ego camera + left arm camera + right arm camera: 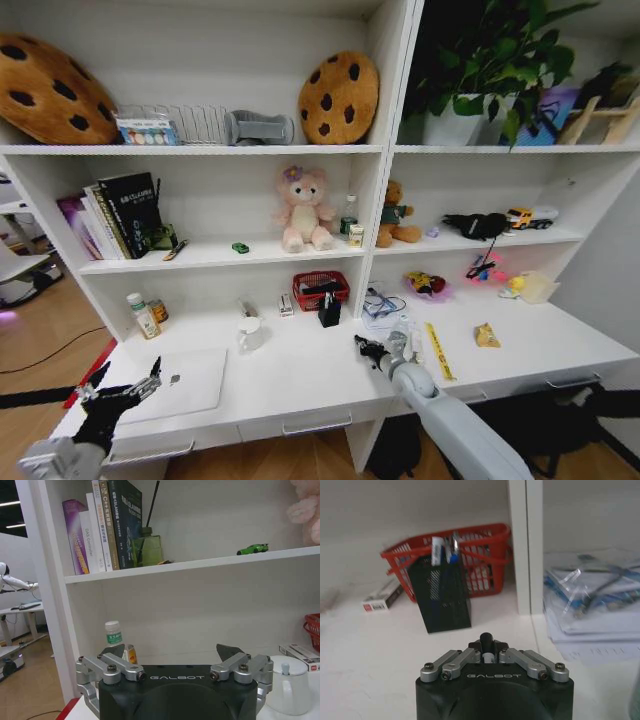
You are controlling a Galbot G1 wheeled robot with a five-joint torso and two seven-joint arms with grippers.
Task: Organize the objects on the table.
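Left hand (125,388) hovers spread wide at the white tabletop's (300,375) left edge beside the silver laptop (185,383); mid-tabletop the right hand (487,650) grips a black pen (486,642) facing the black mesh pen holder (442,597) and red basket (485,555)

White shelving (385,150) rises above a wooden floor (40,340).

A home study nook: white shelving (200,150) with books (115,212), plush toys (303,208), potted plant (490,60) above a tabletop (300,375).
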